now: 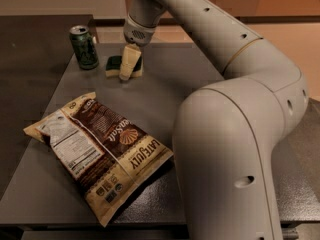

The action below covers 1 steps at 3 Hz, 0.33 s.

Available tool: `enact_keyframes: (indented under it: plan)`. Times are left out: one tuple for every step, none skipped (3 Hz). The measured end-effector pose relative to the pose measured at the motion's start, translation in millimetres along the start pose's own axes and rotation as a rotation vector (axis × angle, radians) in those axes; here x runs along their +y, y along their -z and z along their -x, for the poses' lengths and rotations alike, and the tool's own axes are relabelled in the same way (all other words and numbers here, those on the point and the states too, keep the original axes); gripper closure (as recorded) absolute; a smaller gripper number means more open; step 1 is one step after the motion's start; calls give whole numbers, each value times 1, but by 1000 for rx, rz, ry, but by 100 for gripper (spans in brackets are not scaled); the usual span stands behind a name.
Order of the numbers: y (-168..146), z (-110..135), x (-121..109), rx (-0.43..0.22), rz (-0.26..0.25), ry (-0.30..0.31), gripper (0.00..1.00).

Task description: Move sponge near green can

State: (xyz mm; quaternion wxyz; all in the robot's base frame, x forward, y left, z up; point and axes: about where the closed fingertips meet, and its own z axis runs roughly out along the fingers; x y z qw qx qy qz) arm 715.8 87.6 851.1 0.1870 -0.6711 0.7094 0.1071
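We see the gripper (pixel 129 68) low over the far-left part of the worktop (pixel 170 86). It comes down on the right part of the sponge (pixel 114 64), and we cannot tell whether it grasps the sponge or has released it. The sponge lies near the far edge, just to the right of the green can (pixel 84 47), which stands upright at the far-left corner and does not touch it. A snack bag (pixel 100 151) lies flat toward the near-left corner.

The hand (pixel 126 72) is sitting at the sponge (pixel 114 64), green can (pixel 84 47) crowding its left, snack bag (pixel 100 151) lying across the nearer table (pixel 165 89).
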Motion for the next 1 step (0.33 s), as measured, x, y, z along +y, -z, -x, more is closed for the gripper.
enact_keyframes:
  plan:
    - [0,0,0,0,0,0,0]
